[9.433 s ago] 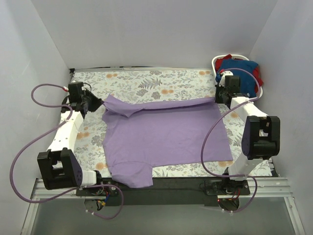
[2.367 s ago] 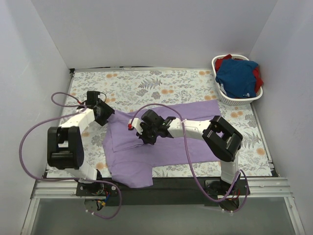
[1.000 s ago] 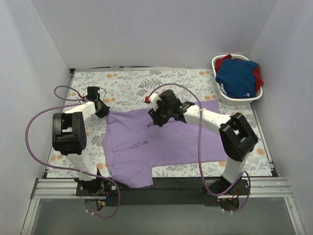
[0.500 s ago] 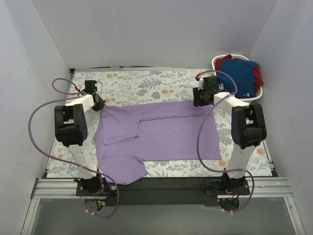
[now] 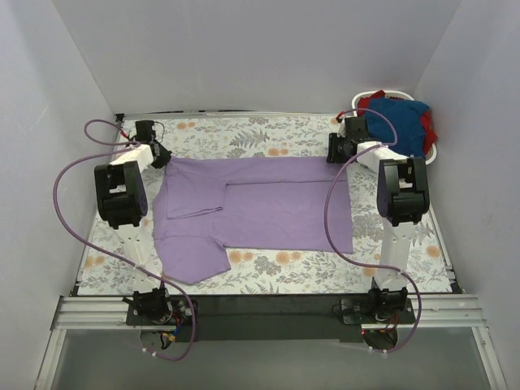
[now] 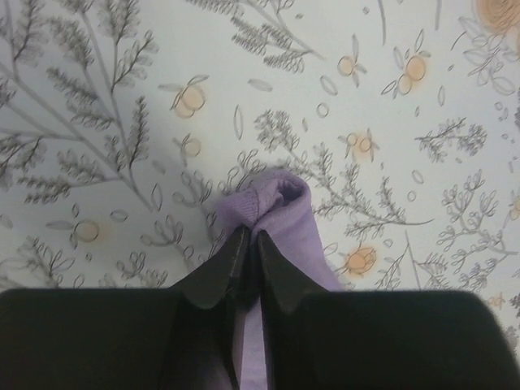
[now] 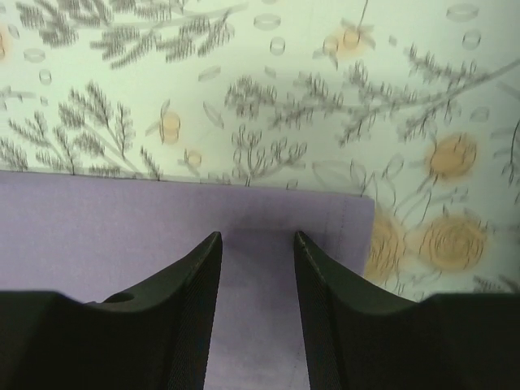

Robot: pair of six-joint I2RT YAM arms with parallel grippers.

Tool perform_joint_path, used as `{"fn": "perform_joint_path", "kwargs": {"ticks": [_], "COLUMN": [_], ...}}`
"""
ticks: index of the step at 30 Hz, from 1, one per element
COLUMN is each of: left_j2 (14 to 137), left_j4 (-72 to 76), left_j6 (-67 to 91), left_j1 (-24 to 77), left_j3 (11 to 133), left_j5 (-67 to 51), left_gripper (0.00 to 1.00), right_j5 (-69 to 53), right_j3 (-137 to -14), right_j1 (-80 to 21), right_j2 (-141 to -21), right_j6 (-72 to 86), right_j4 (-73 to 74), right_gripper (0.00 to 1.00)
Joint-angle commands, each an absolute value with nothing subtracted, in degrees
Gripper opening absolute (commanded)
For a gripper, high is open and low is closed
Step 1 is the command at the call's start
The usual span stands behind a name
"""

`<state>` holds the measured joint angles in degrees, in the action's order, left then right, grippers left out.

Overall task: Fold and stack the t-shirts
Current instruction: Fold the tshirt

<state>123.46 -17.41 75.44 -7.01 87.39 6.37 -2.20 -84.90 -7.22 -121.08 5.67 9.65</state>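
T-shirt of soft lavender cloth (image 5: 268,203) lies spread on the floral worktop (image 5: 244,134); left end effector (image 6: 252,236) clenches its far-left corner, right end effector (image 7: 258,237) released above its far-right corner.

The spread t-shirt (image 5: 268,207) lies flat across the middle of the table (image 5: 244,134), about midway between the far edge and the near one. One sleeve reaches toward the near left corner. The laundry basket (image 5: 355,104) stands at the far right corner, with bundled t-shirts (image 5: 402,122) inside it. The left gripper (image 6: 248,234) sits at the shirt's far left corner and the right gripper (image 7: 256,240) over its far right corner.
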Motion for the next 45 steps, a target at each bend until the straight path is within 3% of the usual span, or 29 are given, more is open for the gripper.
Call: {"fn": "perform_joint_path", "kwargs": {"ticks": [1, 3, 5, 6, 9, 12, 16, 18, 28, 31, 37, 38, 45], "left_j2": [128.05, 127.54, 125.78, 123.51, 117.54, 113.04, 107.33, 106.61, 111.09, 112.76, 114.52, 114.70, 113.64], "left_j4": [-20.91, -21.71, -21.62, -21.62, -20.66, -19.87, -19.25, -18.55, -18.19, -20.90, -26.00, -26.89, -31.29], "left_j6": [75.32, 75.32, 75.41, 75.50, 75.76, 76.29, 77.61, 77.87, 76.99, 76.55, 76.82, 76.90, 77.43], "left_j1": [-8.70, -9.23, -10.19, -10.54, -11.25, -11.25, -11.08, -10.81, -8.35, -8.44, -8.44, -8.35, -8.35], "left_j3": [90.61, 92.02, 92.02, 91.67, 88.95, 84.74, 78.32, 75.33, 75.06, 75.32, 75.14, 75.76, 76.55], "left_j5": [5.54, 5.10, 6.06, 6.59, 7.56, 5.46, 0.63, -2.44, -5.27, -1.95, 3.86, 5.61, 12.12], "left_gripper": [0.11, 0.17, 0.32, 0.50, 0.62, 0.64, 0.56, 0.46, 0.42, 0.31, 0.21, 0.15, 0.10], "right_j5": [-2.20, -1.67, -3.15, -4.12, -7.11, -9.57, -12.39, -12.83, -12.57, -11.78, -10.73, -10.64, -8.70], "right_j3": [-90.52, -94.55, -95.88, -96.24, -95.45, -92.73, -87.21, -85.44, -81.30, -80.86, -80.07, -80.16, -81.47], "right_j1": [-5.37, -5.27, -5.27, -5.27, -5.71, -6.33, -7.55, -7.73, -7.65, -7.30, -5.98, -5.89, -4.49], "right_j2": [-125.50, -125.86, -124.64, -124.02, -121.03, -117.69, -114.18, -113.56, -115.57, -116.63, -118.56, -118.83, -121.37], "right_j6": [5.98, 5.19, 4.92, 4.75, 4.57, 5.18, 6.59, 7.20, 8.96, 9.75, 10.90, 10.90, 12.65], "right_j4": [9.84, 11.85, 12.30, 12.30, 12.30, 12.04, 9.68, 8.71, 6.59, 6.50, 5.89, 5.80, 5.89], "right_gripper": [0.48, 0.48, 0.48, 0.48, 0.48, 0.48, 0.47, 0.47, 0.45, 0.45, 0.45, 0.45, 0.45]}}
